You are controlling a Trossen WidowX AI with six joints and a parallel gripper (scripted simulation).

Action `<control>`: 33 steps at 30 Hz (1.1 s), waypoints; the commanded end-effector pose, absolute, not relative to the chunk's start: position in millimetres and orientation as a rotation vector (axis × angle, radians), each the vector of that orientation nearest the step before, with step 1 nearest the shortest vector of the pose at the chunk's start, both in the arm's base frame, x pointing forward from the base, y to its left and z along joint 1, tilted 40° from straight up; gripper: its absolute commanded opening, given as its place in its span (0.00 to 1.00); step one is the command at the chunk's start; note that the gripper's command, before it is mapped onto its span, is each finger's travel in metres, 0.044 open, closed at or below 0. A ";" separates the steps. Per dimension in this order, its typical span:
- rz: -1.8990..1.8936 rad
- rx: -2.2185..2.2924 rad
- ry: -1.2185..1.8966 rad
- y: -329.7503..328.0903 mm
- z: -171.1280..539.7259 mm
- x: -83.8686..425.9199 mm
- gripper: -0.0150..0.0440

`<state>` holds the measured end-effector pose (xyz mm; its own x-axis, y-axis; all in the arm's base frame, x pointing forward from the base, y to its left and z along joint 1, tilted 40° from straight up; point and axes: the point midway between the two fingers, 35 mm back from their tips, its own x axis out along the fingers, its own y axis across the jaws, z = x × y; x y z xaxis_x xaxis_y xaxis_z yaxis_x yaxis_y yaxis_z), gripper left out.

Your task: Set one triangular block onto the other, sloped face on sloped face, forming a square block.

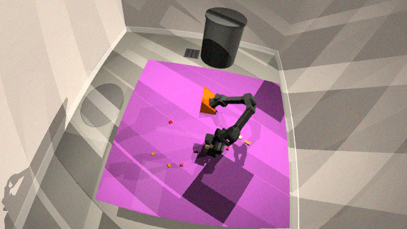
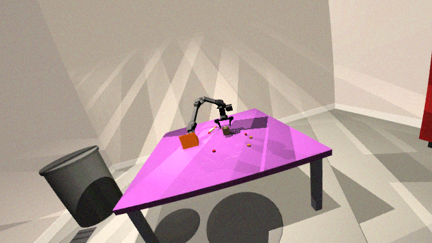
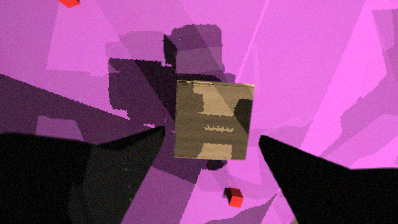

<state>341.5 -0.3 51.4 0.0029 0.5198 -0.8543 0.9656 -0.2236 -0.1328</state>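
The two triangular blocks show together as one tan square block (image 1: 207, 147) (image 2: 225, 130) (image 3: 214, 120) on the magenta table (image 1: 163, 76) (image 2: 180, 173). Its square top looks level in the wrist view, with a thin line along its far edge. The sloped seam between the halves cannot be made out, and the arm hides much of the block in the top view. My gripper (image 2: 225, 126) (image 3: 212, 135) is open and empty, pointing down over the block. One finger is on each side of it, with a gap to each side in the wrist view.
A small red cube (image 1: 228, 148) (image 3: 234, 198) is near the block. A pale yellow piece (image 1: 240, 137) and a tan piece (image 1: 247, 142) lie beyond the arm. Several small red and orange pieces lie farther off. A large orange wedge (image 1: 206, 96) (image 2: 189, 141) stands by the arm's base.
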 end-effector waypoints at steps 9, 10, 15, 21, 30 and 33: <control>-1.136 1.780 1.508 -50.7 133.0 340.2 1.00; -1.136 1.780 1.508 -50.7 133.0 340.2 1.00; -1.133 1.801 1.487 -51.6 128.6 343.3 1.00; -1.133 1.801 1.487 -51.6 128.6 343.3 1.00; -1.133 1.801 1.487 -51.6 128.6 343.3 1.00; -1.133 1.801 1.487 -51.6 128.6 343.3 1.00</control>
<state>342.9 -51.6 129.0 0.0371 0.5113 -0.8586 0.9645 -0.2431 -0.1031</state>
